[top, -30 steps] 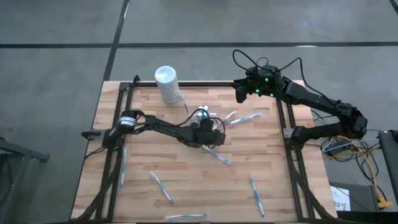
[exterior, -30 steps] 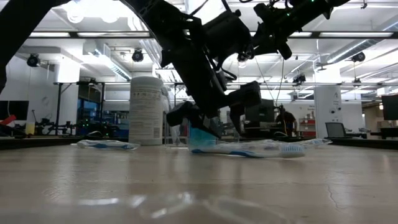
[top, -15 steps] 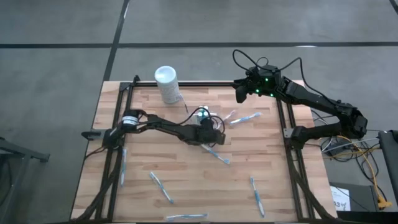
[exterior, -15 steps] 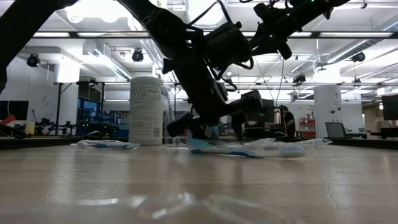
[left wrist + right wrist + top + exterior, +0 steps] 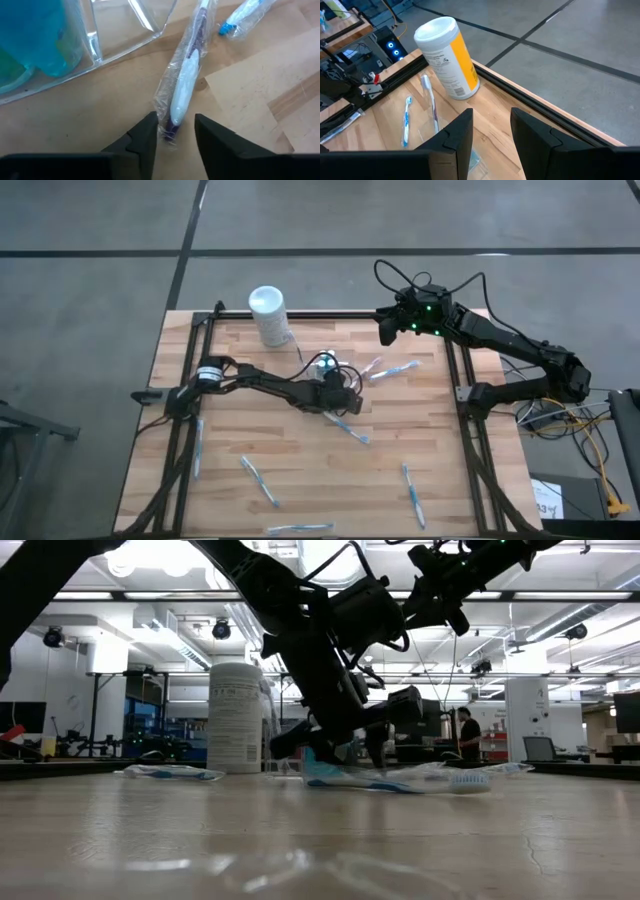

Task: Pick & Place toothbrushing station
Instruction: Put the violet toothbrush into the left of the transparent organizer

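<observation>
The toothbrushing station (image 5: 107,47), a clear plastic holder with something blue inside, stands mid-table (image 5: 325,366), to the right of the white cylinder (image 5: 268,315). My left gripper (image 5: 175,137) is low over the wood just beside the station (image 5: 322,752), slanting down. It is open, one finger on either side of the near end of a wrapped purple-and-white toothbrush (image 5: 182,85) that lies flat on the table. Whether the wrapper brushes a finger I cannot tell. My right gripper (image 5: 386,330) hangs raised over the far right corner, open with nothing between its fingers (image 5: 492,135).
Several wrapped blue-and-white toothbrushes lie scattered on the wood: one (image 5: 348,427) just in front of my left gripper, others (image 5: 258,480) (image 5: 412,495) toward the near edge and one (image 5: 400,368) at the far right. Black frame rails (image 5: 187,450) run along both side edges.
My left gripper has tipped its fingers down toward the table onto the end of the wrapped toothbrush. Its fingers have drawn closer together around that end. The toothbrush and the station have stayed where they were.
</observation>
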